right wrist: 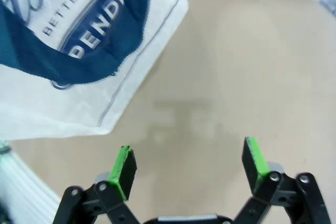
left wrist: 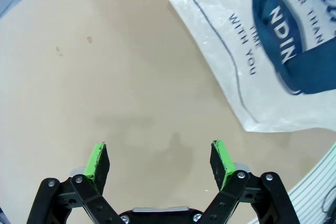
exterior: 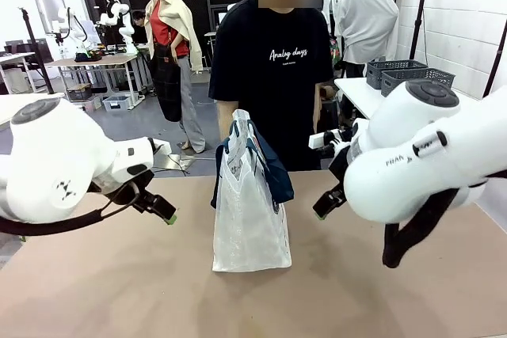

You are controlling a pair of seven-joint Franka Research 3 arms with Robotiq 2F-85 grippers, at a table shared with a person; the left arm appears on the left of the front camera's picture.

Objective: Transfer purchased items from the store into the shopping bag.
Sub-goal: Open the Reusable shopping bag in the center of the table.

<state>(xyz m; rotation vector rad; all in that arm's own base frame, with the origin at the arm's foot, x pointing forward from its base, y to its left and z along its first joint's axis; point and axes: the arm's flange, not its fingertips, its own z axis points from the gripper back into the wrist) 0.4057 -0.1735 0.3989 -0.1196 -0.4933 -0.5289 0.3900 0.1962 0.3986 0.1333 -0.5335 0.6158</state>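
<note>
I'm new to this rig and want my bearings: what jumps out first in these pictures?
The whitish shopping bag with navy handles stands upright in the middle of the tan table, in front of a person in a black T-shirt at the far side. The left hand and right hand flank it, both open and empty.

Dark lattice baskets [exterior: 412,77], perhaps two, sit on a white table [exterior: 358,94].

Up and right of the left claw [left wrist: 159,150], the bag [left wrist: 262,103] is running off the picture's edge, its strap [left wrist: 310,77] covering some print [left wrist: 283,32].
</note>
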